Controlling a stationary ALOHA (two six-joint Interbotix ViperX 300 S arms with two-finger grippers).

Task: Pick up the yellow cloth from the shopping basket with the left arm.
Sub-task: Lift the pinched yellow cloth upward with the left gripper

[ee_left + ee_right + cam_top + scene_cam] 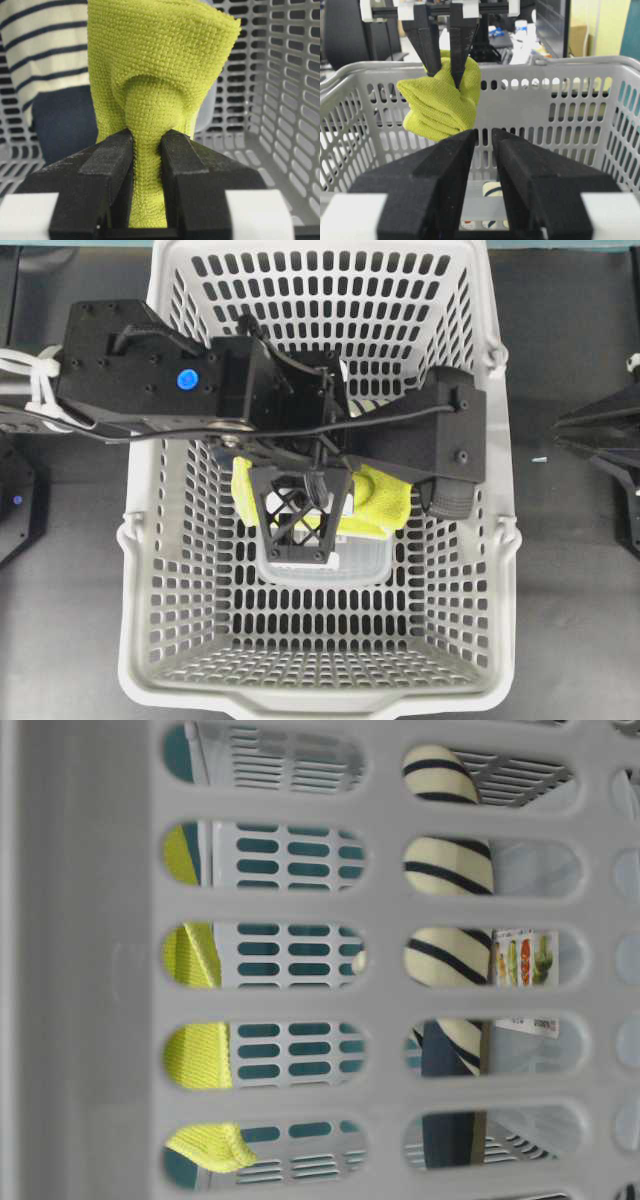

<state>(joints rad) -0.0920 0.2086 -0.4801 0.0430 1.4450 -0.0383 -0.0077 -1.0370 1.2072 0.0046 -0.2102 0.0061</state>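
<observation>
The yellow cloth (160, 60) hangs bunched from my left gripper (146, 140), which is shut on its upper fold. In the overhead view the left gripper (300, 525) is over the middle of the shopping basket (150, 540), with the cloth (385, 502) showing on both sides of it. The right wrist view shows the cloth (440, 107) held at about the height of the basket's rim (545, 65), clear of the floor. It also shows through the wall slots in the table-level view (198, 1055). My right gripper (484, 137) is outside the basket, with only a narrow slit between its jaws and nothing in them.
A cream-and-navy striped slipper (40, 50) lies in the basket behind the cloth, also in the table-level view (445, 865). A clear plastic container (330, 565) sits on the basket floor below the gripper. The right arm (600, 435) rests at the right of the basket.
</observation>
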